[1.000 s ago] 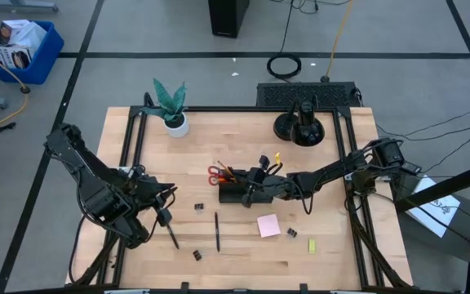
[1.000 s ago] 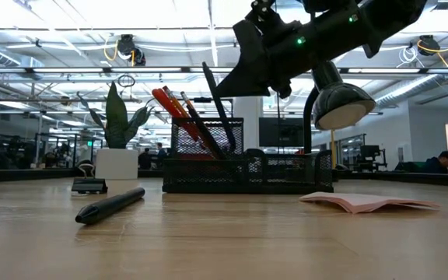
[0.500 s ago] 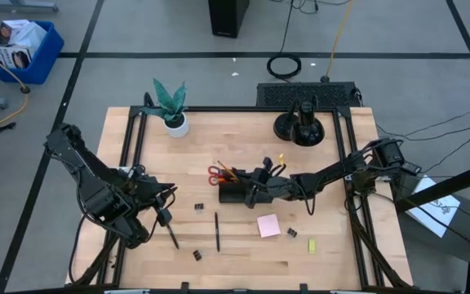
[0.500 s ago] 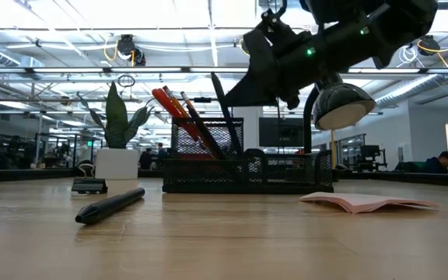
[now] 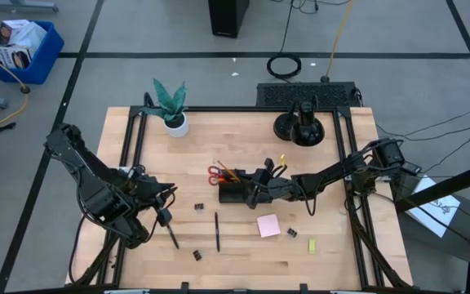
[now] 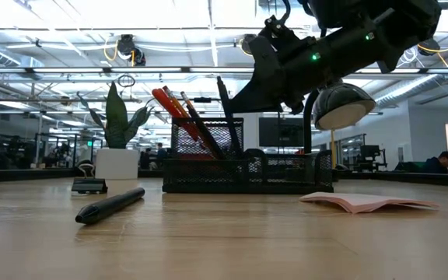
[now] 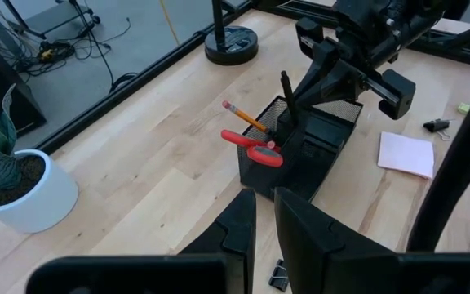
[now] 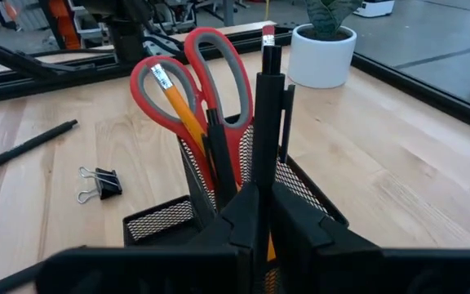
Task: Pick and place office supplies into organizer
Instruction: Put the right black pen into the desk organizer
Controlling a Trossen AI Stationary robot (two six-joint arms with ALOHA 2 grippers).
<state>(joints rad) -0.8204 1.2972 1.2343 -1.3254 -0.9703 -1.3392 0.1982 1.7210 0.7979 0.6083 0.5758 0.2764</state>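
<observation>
1. My right hand (image 5: 250, 193) hung over the organizer (image 5: 237, 193) near the middle of the table (image 5: 243, 139), its fingers clenched on a black pen (image 8: 268, 122).
2. The pen stood almost upright, its lower end down inside the organizer's tall mesh cup, its upper end above the rim, seen in the low view (image 6: 225, 105) just below my right hand (image 6: 274, 78).
3. In the same cup stood the red-handled scissors (image 8: 198, 77), handles up, an orange pencil (image 8: 182, 110) leaning through one handle loop, and another dark pen beside them.
4. My left hand (image 5: 163, 216) waited near the table's left front, well apart from the organizer; its fingers (image 7: 239, 233) stood only narrowly parted, and I could not tell whether they held anything.
5. Loose on the table lay a second black pen (image 5: 217, 231), in front of the organizer, with a binder clip (image 5: 197, 207) near it and another (image 5: 197, 255) closer to the front edge.
6. The pink sticky-note pad (image 5: 268, 225) lay flat to the organizer's front right, a further clip (image 5: 293, 233) just beside it, and the small yellow-green piece (image 5: 312, 245) a little farther right.
7. The potted plant (image 5: 170, 108) stood at the table's far left.
</observation>
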